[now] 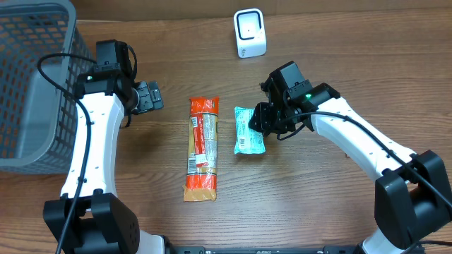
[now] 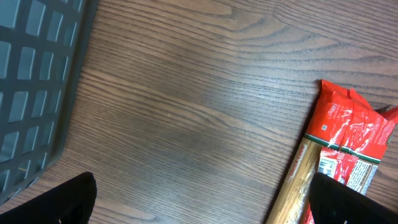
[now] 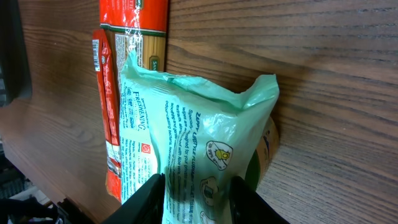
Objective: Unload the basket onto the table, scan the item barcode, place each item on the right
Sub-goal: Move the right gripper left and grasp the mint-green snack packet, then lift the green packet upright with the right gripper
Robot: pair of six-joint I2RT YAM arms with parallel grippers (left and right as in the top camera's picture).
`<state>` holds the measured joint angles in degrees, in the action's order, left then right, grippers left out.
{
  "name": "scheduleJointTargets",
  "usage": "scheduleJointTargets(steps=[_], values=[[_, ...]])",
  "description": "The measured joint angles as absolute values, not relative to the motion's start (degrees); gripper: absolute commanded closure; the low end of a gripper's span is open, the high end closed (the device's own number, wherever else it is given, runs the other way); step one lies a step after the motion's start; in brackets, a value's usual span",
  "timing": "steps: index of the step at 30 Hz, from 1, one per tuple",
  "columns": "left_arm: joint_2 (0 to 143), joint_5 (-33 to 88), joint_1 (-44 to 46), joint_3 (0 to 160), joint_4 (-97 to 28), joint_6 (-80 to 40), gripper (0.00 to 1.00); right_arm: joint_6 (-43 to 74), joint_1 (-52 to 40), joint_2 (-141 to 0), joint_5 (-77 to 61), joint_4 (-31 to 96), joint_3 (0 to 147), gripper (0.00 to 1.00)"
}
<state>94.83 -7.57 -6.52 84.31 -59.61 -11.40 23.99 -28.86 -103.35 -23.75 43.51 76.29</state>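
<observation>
Pincer of the right arm (image 3: 199, 200) is part open at one end of the mint-green film packet (image 3: 186, 118), with its fingers (image 3: 149, 199) not yet closed on the creased film. The packet sits at mid-surface, just beside the red spaghetti pack (image 1: 202, 148) on the side toward the right edge. Left pincer (image 1: 148, 97) hangs with fingers wide apart between the grey basket (image 1: 28, 85) at the far left corner and the spaghetti pack; the white barcode scanner (image 1: 249, 33) stands near the far edge, well apart from the packet.
</observation>
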Motion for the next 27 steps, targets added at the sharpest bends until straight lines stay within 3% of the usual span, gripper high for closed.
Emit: scheduleJointTargets(steps=[10,13,18,27], values=[[94.83,-7.57,-6.52,84.31,-59.61,-11.40,0.00,24.01,-28.86,-103.35,-23.68,43.00,75.72,0.64],[94.83,-7.57,-6.52,84.31,-59.61,-11.40,0.00,23.99,-28.86,-103.35,-23.81,41.87,74.48,0.72],[94.83,-7.57,-6.52,84.31,-59.61,-11.40,0.00,23.81,-28.86,-103.28,-24.49,40.99,74.43,0.96],[94.83,-7.57,-6.52,84.31,-59.61,-11.40,0.00,22.87,-28.86,-103.22,-25.12,46.57,76.31,0.96]])
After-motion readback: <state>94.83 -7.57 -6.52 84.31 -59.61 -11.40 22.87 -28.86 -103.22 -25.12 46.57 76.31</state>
